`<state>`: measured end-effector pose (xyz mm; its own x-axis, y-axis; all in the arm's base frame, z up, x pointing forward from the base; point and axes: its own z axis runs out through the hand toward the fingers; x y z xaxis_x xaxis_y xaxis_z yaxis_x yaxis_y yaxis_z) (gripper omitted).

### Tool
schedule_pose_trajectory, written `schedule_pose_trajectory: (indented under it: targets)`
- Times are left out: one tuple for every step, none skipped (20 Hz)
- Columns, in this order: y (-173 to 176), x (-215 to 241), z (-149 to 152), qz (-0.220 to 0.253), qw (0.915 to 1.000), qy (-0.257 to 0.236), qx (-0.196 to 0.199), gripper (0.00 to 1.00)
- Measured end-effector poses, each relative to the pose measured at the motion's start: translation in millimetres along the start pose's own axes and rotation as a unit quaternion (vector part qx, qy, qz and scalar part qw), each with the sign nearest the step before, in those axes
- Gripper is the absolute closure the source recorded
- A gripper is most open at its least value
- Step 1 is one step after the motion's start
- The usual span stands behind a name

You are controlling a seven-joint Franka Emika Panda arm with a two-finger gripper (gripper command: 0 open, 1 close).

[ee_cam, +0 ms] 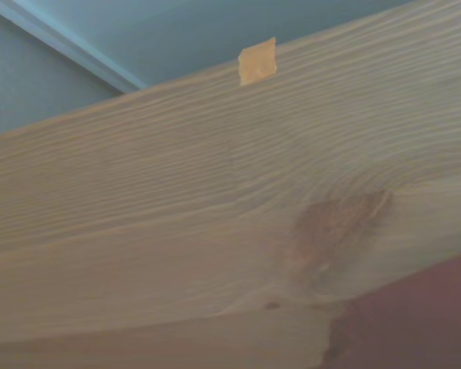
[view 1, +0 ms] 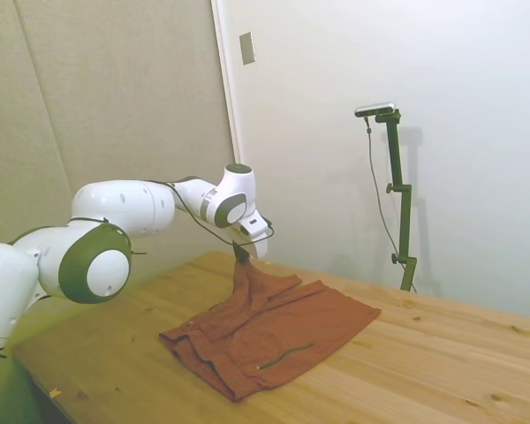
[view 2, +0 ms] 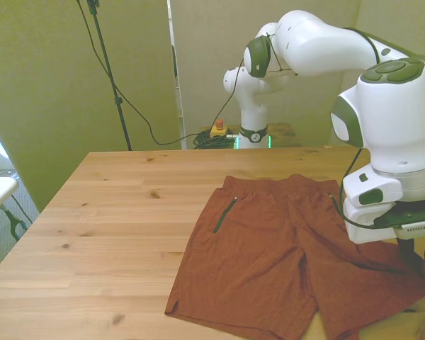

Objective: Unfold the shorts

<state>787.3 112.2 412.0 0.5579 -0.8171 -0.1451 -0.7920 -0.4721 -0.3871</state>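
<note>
Gripper [view 1: 241,252] pinched shut on shorts [view 1: 274,340], lifting one leg corner off wooden table [view 1: 442,353]; rest lies flat.

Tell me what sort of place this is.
Likely a robotics lab or test room: a white Franka arm works at a wooden table, an emergency-stop button lies among cables behind the table, and the walls are bare.

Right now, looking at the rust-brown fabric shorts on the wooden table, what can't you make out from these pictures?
- Front view: the fingers of the gripper are visible below the arm's white head, but the rust-brown shorts are cut off by the picture's lower edge.
- Side view: the fingertips look too small and dark to judge, though a corner of the shorts hangs lifted from them.
- Wrist view: blurred; only a shorts sliver shows.
</note>
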Motion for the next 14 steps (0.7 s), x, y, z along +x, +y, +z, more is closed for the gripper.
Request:
schedule_pose_trajectory:
  targets:
    - [-1.2,-0.1,-1.3,0.000,1.0000,-0.001,-0.001,0.00]
    - [-3.0,-0.6,-3.0,0.000,1.0000,-0.002,0.000,0.00]
    - [-4.6,-1.6,-4.2,0.000,1.0000,-0.004,0.001,0.00]
    - [-6.2,-2.4,-6.1,-0.001,1.0000,-0.004,0.002,0.00]
    - [-7.6,-2.6,-8.1,-0.001,1.0000,-0.004,0.004,0.00]
    - [-8.7,-2.4,-10.8,-0.002,1.0000,-0.002,0.006,0.00]
    - [-9.1,-1.3,-14.0,-0.001,1.0000,0.001,0.007,0.00]
    - [-7.7,2.8,-19.2,0.002,0.9999,0.013,0.003,0.00]
    - [-3.3,10.1,-25.7,0.009,0.9993,0.036,-0.006,0.00]
    - [3.9,19.2,-33.0,0.013,0.9980,0.059,-0.017,0.00]
    - [14.0,29.4,-41.1,0.015,0.9961,0.080,-0.032,0.00]
    - [25.5,39.4,-50.1,0.015,0.9937,0.099,-0.050,0.00]
    - [38.1,48.2,-59.2,0.011,0.9912,0.113,-0.068,0.00]
    - [50.0,54.4,-66.7,0.001,0.9893,0.119,-0.083,0.00]
